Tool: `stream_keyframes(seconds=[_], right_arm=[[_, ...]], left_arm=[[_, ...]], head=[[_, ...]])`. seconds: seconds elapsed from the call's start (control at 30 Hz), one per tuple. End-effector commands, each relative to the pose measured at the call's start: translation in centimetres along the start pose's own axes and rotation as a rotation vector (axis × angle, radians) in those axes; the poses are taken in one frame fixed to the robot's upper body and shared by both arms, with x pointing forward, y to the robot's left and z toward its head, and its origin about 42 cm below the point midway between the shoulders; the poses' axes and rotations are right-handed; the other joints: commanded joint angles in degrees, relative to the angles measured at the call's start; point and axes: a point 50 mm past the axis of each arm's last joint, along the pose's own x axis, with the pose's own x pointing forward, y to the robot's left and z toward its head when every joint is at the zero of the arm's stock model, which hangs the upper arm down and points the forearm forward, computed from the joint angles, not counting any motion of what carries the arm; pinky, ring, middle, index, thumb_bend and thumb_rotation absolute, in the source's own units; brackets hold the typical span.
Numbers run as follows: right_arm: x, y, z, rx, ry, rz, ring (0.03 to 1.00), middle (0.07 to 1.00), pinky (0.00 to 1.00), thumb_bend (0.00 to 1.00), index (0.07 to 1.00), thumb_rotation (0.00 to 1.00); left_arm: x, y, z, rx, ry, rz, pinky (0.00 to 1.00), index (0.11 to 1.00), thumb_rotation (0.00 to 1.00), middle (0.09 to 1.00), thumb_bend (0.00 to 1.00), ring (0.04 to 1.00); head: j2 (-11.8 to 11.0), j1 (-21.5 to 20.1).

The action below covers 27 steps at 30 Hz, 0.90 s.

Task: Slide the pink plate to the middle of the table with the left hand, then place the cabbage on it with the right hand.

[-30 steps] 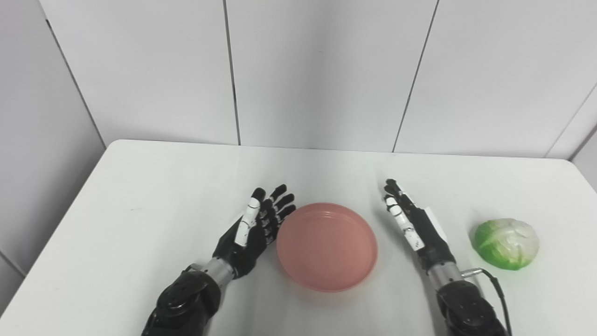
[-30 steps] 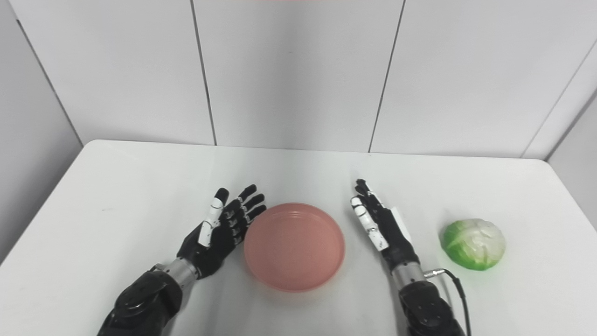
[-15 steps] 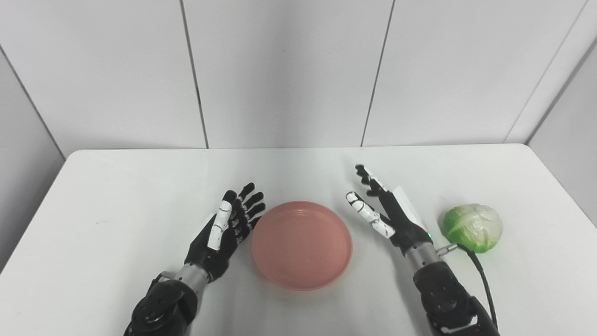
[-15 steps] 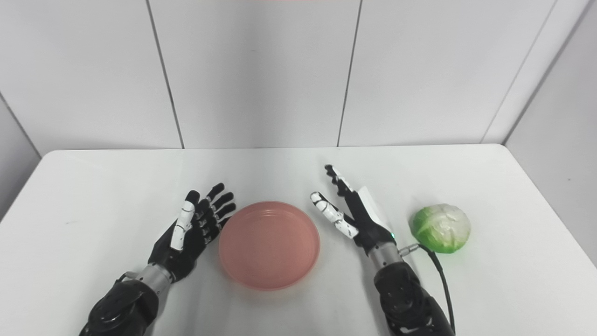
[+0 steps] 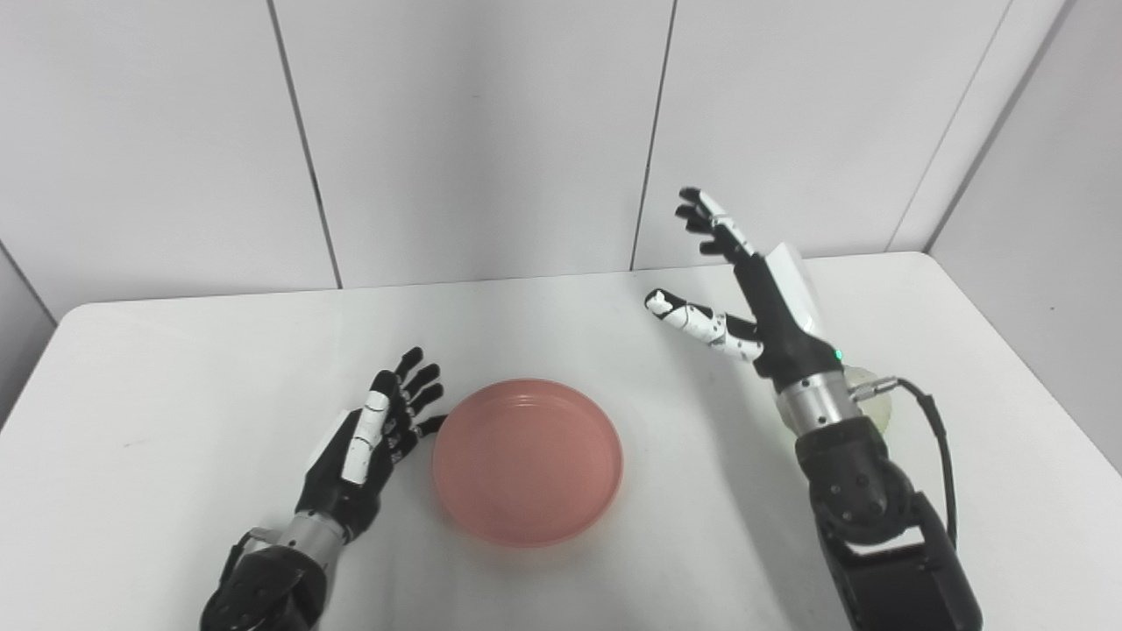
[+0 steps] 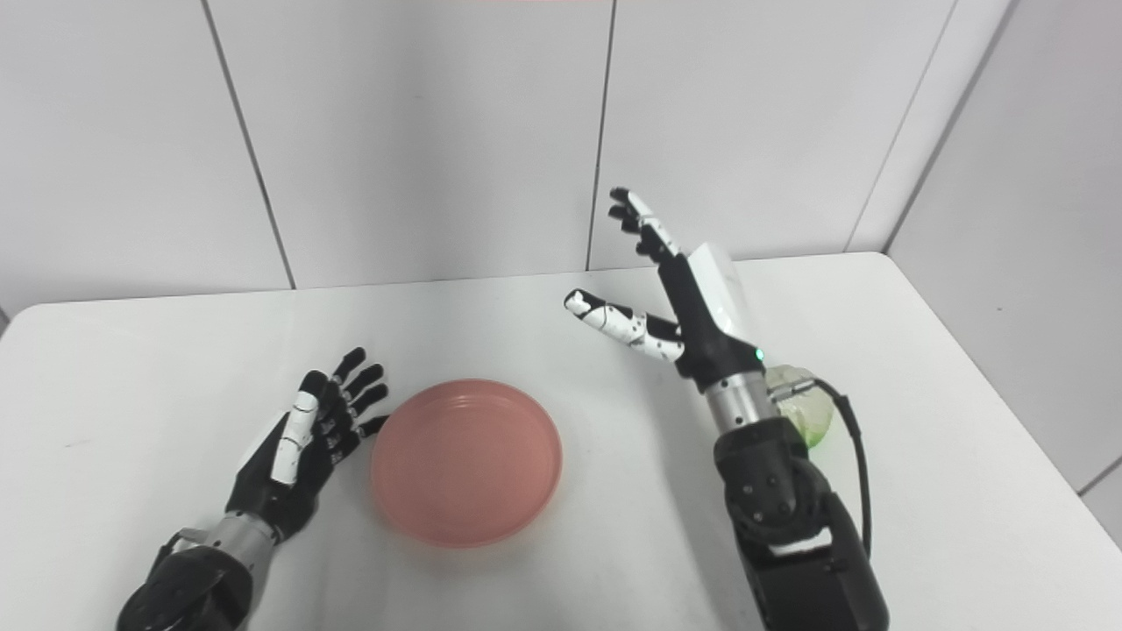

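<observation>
Pink plate (image 5: 528, 460) bare, unlabelled; left hand (image 5: 372, 434) splayed beside it; right hand (image 5: 754, 298) raised, spread, empty; cabbage (image 6: 802, 407) behind wrist.

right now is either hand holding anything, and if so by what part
Nothing is held. The left hand lies open beside the pink plate; the right hand is raised and open, with the cabbage mostly hidden behind its wrist.

right hand (image 5: 758, 302) raised off table (image 5: 175, 368); now hides most of cabbage (image 6: 802, 407)
</observation>
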Motion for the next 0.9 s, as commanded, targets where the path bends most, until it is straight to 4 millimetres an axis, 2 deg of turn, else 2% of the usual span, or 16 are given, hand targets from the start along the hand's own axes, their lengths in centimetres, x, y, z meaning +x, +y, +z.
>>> stream_keyframes(seconds=[0.0,0.17,0.37,0.47,0.67,0.87], right_arm=[[0.9,-2.9,1.0,-0.07,-0.037,-0.049,0.861,0.883,0.79,0.95,0.905,0.81],[0.1,-5.2,-0.6,-0.104,0.007,-0.075,0.873,0.889,0.8,0.97,0.904,0.77],[-1.6,-8.9,-3.9,-0.231,0.145,-0.07,0.901,0.916,0.83,0.99,0.927,0.77],[-2.8,-10.5,-5.2,-0.282,0.229,-0.076,0.889,0.92,0.81,1.0,0.93,0.76],[-4.9,-12.4,-6.9,-0.355,0.349,-0.066,0.873,0.917,0.78,1.0,0.936,0.69],[-6.2,-13.1,-7.9,-0.392,0.437,-0.024,0.88,0.917,0.78,1.0,0.942,0.7]], left_arm=[[-1.3,1.6,-2.3,0.02,0.105,0.033,0.97,0.977,1.0,0.965,0.8,0.951],[-1.4,2.2,-2.5,0.027,0.102,0.032,0.95,0.963,1.0,0.955,0.79,0.938],[-1.9,3.2,-2.8,0.056,0.102,0.025,0.96,0.965,1.0,0.953,0.79,0.935],[-2.1,3.8,-3.0,0.053,0.1,0.018,0.96,0.968,1.0,0.958,0.8,0.941],[-2.3,4.9,-3.4,0.056,0.092,0.015,0.92,0.962,0.97,0.952,0.83,0.93],[-2.4,5.6,-3.9,0.06,0.089,0.02,0.9,0.945,0.94,0.938,0.83,0.917]], head=[[0.1,-0.6],[0.2,-1.9],[-0.3,-4.7],[-0.4,-6.0],[-0.4,-7.8],[-0.6,-8.5]])
